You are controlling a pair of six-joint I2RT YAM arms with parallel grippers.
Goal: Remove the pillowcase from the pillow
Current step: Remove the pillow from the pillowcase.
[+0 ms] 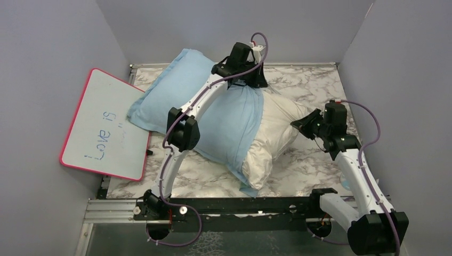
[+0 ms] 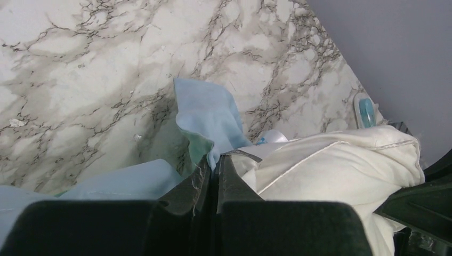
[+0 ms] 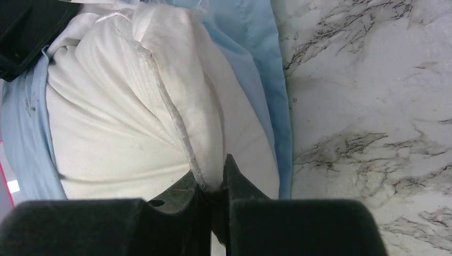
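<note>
Top external view, working outward from the near edge: the right hand (image 1: 300, 124) reaches in from the right edge of the table (image 1: 314, 160) to the bare white end of the pillow (image 1: 274, 133). The right wrist view shows this hand closed on the pillow's stitched seam, pinching a fold of the cushion.

The pillow lies slantwise across the middle of the table, its covered end toward the far left corner. The pillowcase (image 1: 213, 114) sheathes most of it, plain blue face up, with its mouth toward the right.

Farther off, by the far edge, the left hand (image 1: 255, 80) is clamped on the pillowcase hem. In the left wrist view its fingers grip a blue flap with a mint underside. A whiteboard (image 1: 104, 125) leans at the left edge.

The cloth looks thin, limp and probably slick, so a deep pinch at the hem should hold best. The pillow seems light but bulky and squashy. Its seam is the firmest grip, and it will likely drag inside the sleeve.
</note>
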